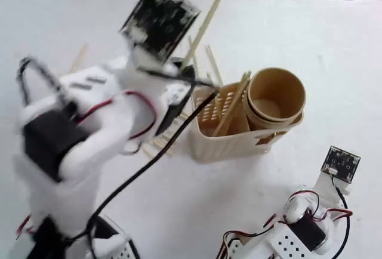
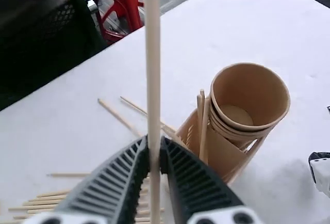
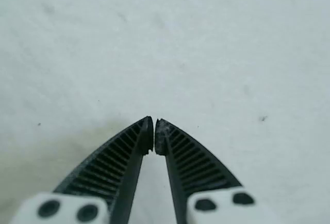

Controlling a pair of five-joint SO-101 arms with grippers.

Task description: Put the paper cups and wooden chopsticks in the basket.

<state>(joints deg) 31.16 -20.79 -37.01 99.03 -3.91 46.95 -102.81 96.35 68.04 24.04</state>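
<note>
Pinched shut on one wooden chopstick [image 2: 151, 53], the left pincer [image 2: 154, 157] held it upright, probably to drop it end-first into the basket [image 2: 224, 154] just beyond its tips, beside nested paper cups [image 2: 250, 97]. Loose chopsticks [image 2: 118, 116] lay below; the right pincer [image 3: 154, 136] hung closed, empty, over the table [image 3: 206, 38].

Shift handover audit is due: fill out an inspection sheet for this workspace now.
Surface: white table, few dark specks.
Job's things: stacked tan paper cups and wooden chopsticks inside beige slotted plastic basket; loose wooden chopsticks on table beside it.
Clutter: nothing seen.
Grippers: left pincer shut on one long wooden chopstick; right pincer shut over bare table.
Cables: black cable crosses beside basket.
Surroundings: red chair beyond table edge.
</note>
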